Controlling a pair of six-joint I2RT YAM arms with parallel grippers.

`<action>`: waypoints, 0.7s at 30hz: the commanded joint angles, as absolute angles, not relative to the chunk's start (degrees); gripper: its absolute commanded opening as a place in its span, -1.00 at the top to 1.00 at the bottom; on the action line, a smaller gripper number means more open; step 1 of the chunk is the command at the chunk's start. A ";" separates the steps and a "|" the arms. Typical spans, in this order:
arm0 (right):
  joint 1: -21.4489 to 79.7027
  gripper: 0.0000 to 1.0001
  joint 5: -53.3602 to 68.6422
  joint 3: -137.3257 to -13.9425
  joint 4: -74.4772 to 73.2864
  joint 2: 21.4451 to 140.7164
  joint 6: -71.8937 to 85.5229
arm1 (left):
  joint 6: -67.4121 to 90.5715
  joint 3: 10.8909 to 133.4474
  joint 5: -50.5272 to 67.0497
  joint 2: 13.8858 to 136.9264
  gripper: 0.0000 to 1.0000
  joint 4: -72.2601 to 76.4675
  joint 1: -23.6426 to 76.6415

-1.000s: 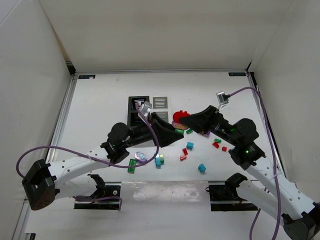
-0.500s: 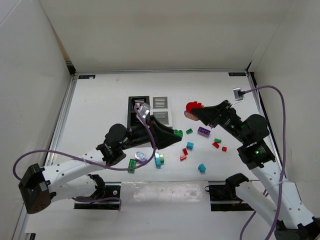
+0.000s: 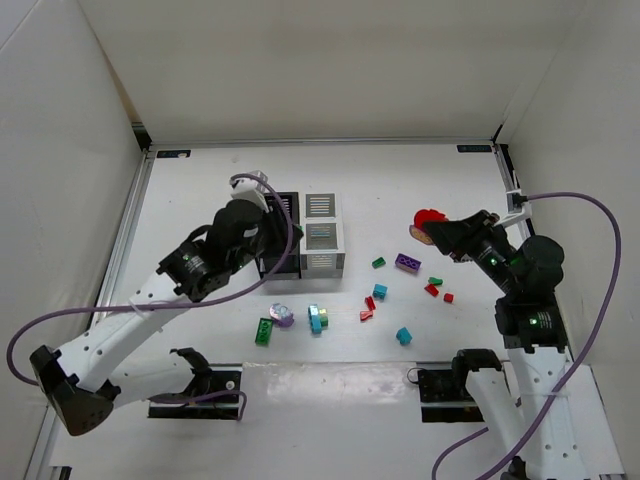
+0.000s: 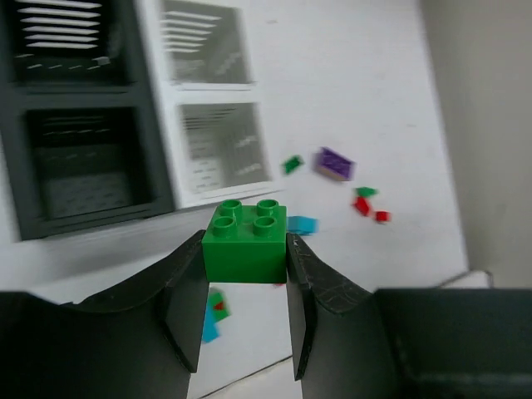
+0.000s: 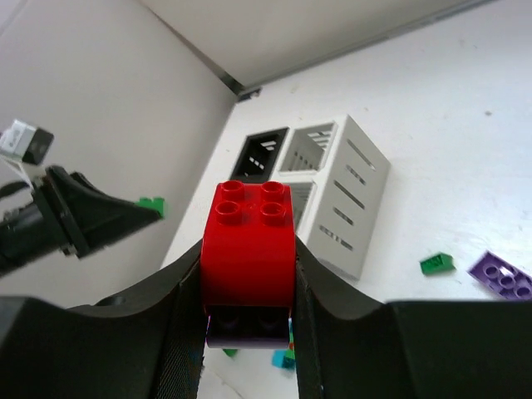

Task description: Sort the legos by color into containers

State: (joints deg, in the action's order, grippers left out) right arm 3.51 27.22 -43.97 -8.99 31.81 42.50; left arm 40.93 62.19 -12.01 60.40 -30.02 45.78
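Top external view: a white bench [image 3: 200, 200] carries the containers [image 3: 324, 262], a two-by-two block left of centre, with the black pair on the left and the white pair on the right.
Left arm: it reaches over the black side of the block and hides part of the black bins.
Left tool: in the left wrist view the left tool [image 4: 245, 253] is narrowed on a green brick [image 4: 246, 237], with one finger flat against each side wall.
Green brick, place: it is held off the bench with its four studs up. It shows over the block, about where the near black bin meets the near white bin, and it is not in any bin.
Right tool: the right tool [image 5: 247, 270] is clamped on a red brick [image 5: 248, 237], studs up, with a dark piece under it whose colour I cannot tell.
Red brick, place: it is up in the air to the right of the block, well apart from it.
Loose legos: the other legos [image 3: 380, 291] lie scattered on the bench in red, green and teal, between the block and the right arm and along the near side. Among them is a purple brick [image 3: 407, 263].
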 commanded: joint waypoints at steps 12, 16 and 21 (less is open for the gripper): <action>5.62 1.00 21.62 -46.23 -21.18 31.29 32.52 | 36.30 76.73 -17.49 79.71 0.21 -53.09 34.01; 4.14 1.00 22.24 -45.97 -21.53 31.64 32.52 | 36.47 77.08 -17.05 81.03 0.09 -54.22 33.93; 3.69 1.00 23.20 -45.79 -21.97 31.90 31.82 | 35.78 76.12 -15.30 80.69 -0.35 -53.62 34.01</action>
State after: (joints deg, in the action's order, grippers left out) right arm 3.97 22.81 -44.12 -22.79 31.64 33.58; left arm 36.47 74.81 -16.01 82.06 -53.58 34.22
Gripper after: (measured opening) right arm 0.416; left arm 0.646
